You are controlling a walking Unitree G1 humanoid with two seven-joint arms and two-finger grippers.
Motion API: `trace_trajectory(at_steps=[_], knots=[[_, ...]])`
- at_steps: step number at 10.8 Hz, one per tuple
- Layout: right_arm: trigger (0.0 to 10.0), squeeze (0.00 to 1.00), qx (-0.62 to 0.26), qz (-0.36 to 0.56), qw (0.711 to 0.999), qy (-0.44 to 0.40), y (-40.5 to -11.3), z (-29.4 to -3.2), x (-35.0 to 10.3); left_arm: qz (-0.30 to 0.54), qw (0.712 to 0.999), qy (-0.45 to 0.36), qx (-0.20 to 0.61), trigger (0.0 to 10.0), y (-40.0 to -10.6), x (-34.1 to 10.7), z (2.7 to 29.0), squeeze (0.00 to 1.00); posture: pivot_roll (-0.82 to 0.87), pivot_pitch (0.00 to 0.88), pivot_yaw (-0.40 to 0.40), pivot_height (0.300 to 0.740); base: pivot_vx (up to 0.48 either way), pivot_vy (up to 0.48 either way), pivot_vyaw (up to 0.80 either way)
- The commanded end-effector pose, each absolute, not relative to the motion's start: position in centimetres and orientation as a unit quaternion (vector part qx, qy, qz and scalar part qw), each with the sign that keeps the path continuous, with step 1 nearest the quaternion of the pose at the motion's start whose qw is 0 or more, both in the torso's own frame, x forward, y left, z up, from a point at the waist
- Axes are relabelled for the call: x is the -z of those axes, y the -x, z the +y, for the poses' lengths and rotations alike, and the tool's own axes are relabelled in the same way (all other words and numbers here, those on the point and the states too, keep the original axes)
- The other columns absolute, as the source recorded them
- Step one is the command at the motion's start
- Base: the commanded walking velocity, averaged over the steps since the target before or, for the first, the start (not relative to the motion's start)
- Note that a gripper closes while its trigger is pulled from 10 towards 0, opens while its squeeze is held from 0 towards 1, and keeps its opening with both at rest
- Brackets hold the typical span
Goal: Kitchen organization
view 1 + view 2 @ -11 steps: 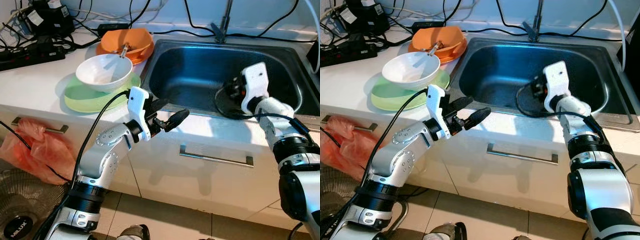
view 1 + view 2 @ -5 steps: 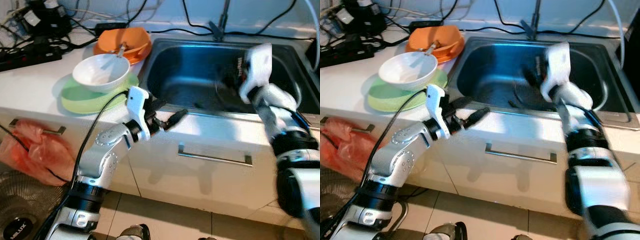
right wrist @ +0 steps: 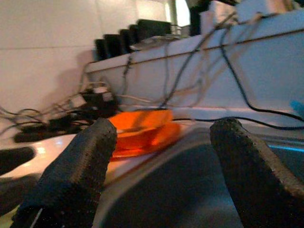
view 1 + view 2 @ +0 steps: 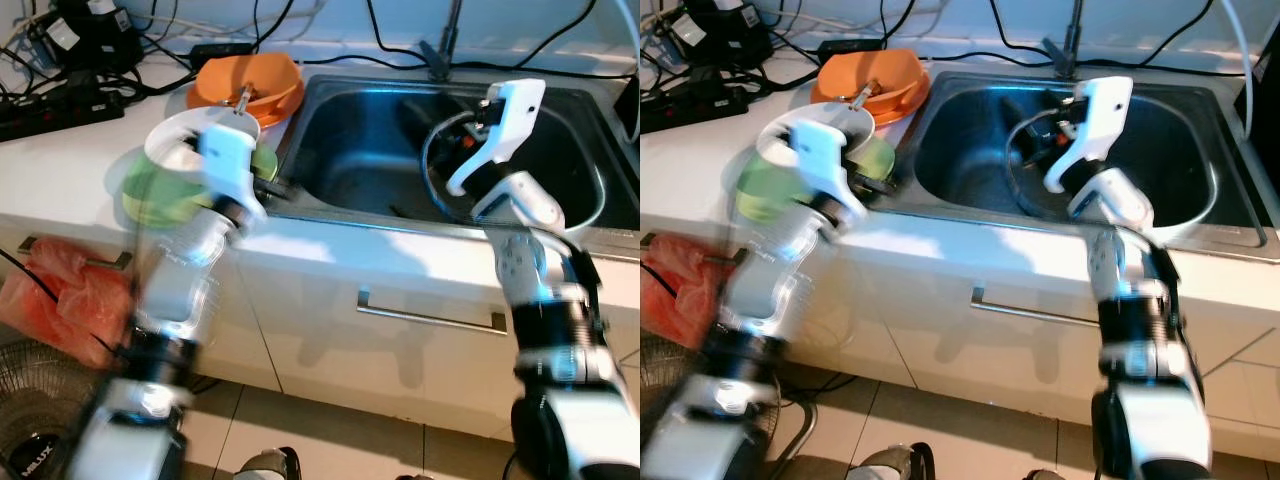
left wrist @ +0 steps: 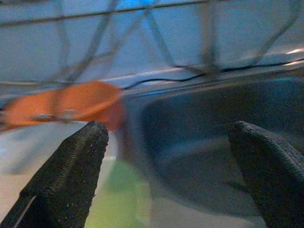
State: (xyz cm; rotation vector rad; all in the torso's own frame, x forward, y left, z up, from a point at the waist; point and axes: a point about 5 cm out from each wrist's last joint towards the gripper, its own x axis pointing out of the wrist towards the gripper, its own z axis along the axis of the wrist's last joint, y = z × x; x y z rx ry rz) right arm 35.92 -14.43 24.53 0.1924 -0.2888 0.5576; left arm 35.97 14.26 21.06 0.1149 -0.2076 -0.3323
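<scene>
at upper left, the left gripper (image 5: 166,171), jaws spread, nears the white bowl (image 4: 172,143); next, grasp its rim. the right gripper (image 3: 159,156), jaws spread, hovers over the sink (image 4: 370,130).

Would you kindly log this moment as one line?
left gripper: open, by white bowl | right gripper: open, above steel sink | orange dish: on counter

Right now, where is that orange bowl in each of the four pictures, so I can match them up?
Left eye view: orange bowl on the counter at top, just left of the sink.
Right eye view: same spot, top left, beside the sink.
Left wrist view: blurred, at the left edge, above the left finger.
Right wrist view: centre, between the two fingers.
Shared landmark: the sink's rim next to the bowl.
</scene>
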Motion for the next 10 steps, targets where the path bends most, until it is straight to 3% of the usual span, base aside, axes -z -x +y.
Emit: trace_trajectory(at_steps=[1,3,9,10], knots=[[10.0,0.00,-0.297,-0.146,0.938,-0.102,-35.1,-13.6,-25.0,-0.104,0.978,-0.090,0.155,10.0,-36.4,-21.4,15.0,0.00,0.07,0.067,0.088,0.740,0.000,0.000,0.00],[10.0,0.00,-0.298,-0.134,0.938,-0.116,-34.2,-13.8,-24.9,-0.086,0.963,-0.206,0.148,10.0,-37.1,-21.5,16.3,0.00,0.07,0.062,0.094,0.740,0.000,0.000,0.00],[10.0,0.00,-0.273,-0.116,0.946,-0.127,-33.1,-14.3,-24.4,-0.024,0.960,-0.246,0.131,10.0,-38.6,-21.3,19.4,0.00,0.06,0.066,0.105,0.740,0.000,0.000,0.00],[10.0,0.00,-0.272,-0.115,0.947,-0.127,-33.0,-14.3,-24.3,-0.018,0.963,-0.239,0.125,10.0,-38.7,-21.3,19.7,0.18,0.06,0.068,0.104,0.740,0.000,0.000,0.00]])
